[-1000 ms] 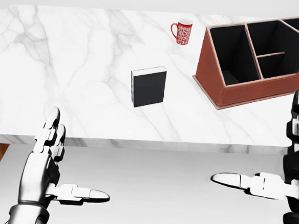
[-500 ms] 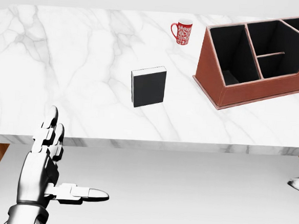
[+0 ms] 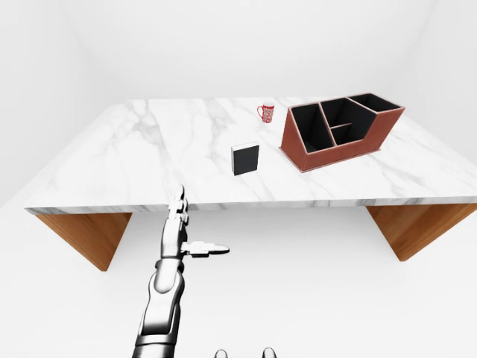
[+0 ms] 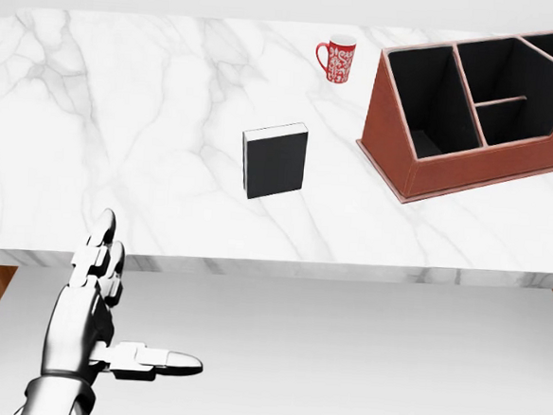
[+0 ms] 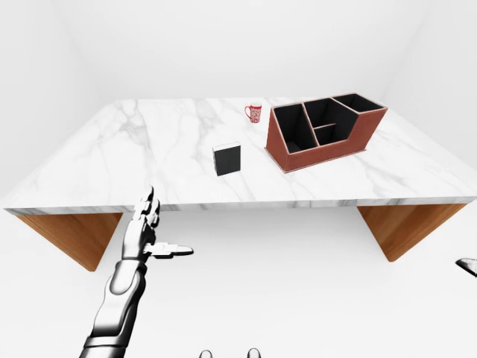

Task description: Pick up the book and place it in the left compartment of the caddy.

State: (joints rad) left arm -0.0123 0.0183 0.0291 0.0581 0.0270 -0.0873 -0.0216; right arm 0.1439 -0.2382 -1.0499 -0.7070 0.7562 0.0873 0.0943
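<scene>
Left robot hand (image 4: 94,304) spread, empty, below the desk (image 4: 121,121) edge, left of the book (image 4: 274,160). Book upright mid-desk; caddy (image 4: 483,108) to its right. Right robot hand barely visible; state unclear. Approach step: reach book next.

Bare white simulated room, marble table (image 3: 149,156), desk caddy (image 3: 339,130)

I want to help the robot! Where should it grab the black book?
Probably by its two long side edges, coming down from above. The book stands upright on the marble table with clear space around it. The left hand is open and nearest.
</scene>
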